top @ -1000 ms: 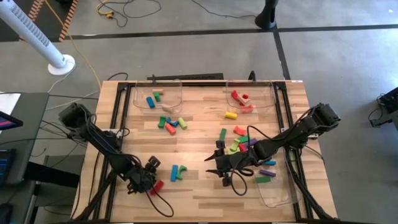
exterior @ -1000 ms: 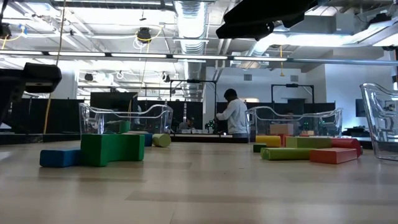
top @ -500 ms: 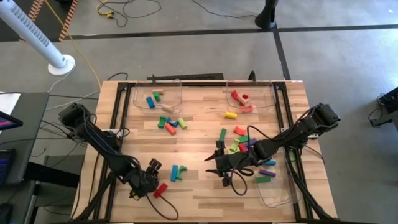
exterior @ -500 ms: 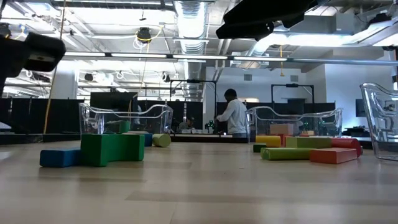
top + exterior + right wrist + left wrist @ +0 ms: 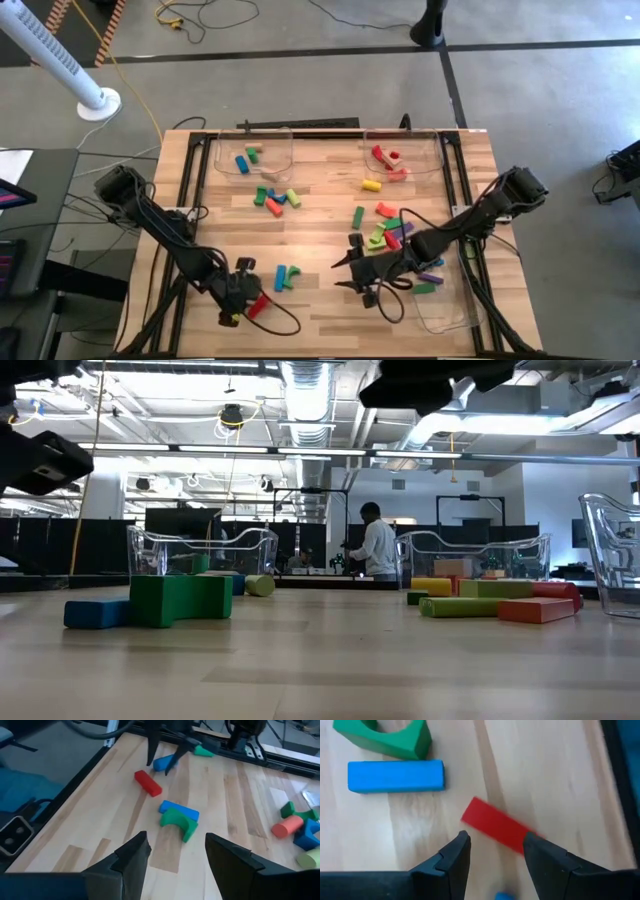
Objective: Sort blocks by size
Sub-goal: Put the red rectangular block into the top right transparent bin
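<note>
Coloured blocks are scattered over the wooden worktop (image 5: 320, 215). A clear tray (image 5: 250, 150) at the far left holds a blue and a green piece, a second clear tray (image 5: 402, 152) at the far right holds red and tan pieces, and a third tray (image 5: 445, 310) sits at the near right edge. A small cluster of red, green and blue pieces (image 5: 275, 197) lies just in front of the far left tray, and a denser pile (image 5: 392, 232) lies beside the right arm. A person (image 5: 377, 546) is seen standing in the room behind the worktop.

The left gripper (image 5: 243, 293) is positioned near the front left of the worktop, with its jaws spread apart and nothing held. A red block (image 5: 496, 825) lies flat on the wood just ahead of the jaws, slanted across the gap between them; contact with either finger cannot be told. A blue bar (image 5: 396, 775) and a green arch piece (image 5: 395, 740) lie just beyond it, touching each other.

The right gripper (image 5: 352, 272) is held near the middle front, jaws open and empty, well apart from the red block.
</note>
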Controlling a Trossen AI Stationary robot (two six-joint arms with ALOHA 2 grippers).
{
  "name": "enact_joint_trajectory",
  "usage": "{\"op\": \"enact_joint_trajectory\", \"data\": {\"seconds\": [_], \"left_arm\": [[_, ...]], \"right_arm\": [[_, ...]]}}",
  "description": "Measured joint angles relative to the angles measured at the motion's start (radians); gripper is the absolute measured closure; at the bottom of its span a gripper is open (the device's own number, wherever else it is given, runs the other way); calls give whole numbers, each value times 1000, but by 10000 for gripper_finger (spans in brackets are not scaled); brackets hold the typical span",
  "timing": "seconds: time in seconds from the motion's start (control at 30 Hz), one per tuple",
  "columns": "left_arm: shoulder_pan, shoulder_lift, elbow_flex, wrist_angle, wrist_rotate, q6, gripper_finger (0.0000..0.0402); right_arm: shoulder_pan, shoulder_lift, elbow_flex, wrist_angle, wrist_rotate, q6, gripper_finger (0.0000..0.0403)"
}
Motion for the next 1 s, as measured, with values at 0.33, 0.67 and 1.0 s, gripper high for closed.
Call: {"op": "enact_joint_trajectory", "data": {"seconds": [0.33, 0.67, 1.0], "left_arm": [[-16, 92, 0, 47, -119, -376, 228], [-33, 230, 145, -14, -160, -476, 228], [-33, 464, 434, -302, -160, -460, 229]], "right_arm": [[45, 0, 0, -61, -1, -8, 178], [91, 0, 0, -133, -1, -11, 178], [126, 0, 0, -162, -2, -34, 178]]}}
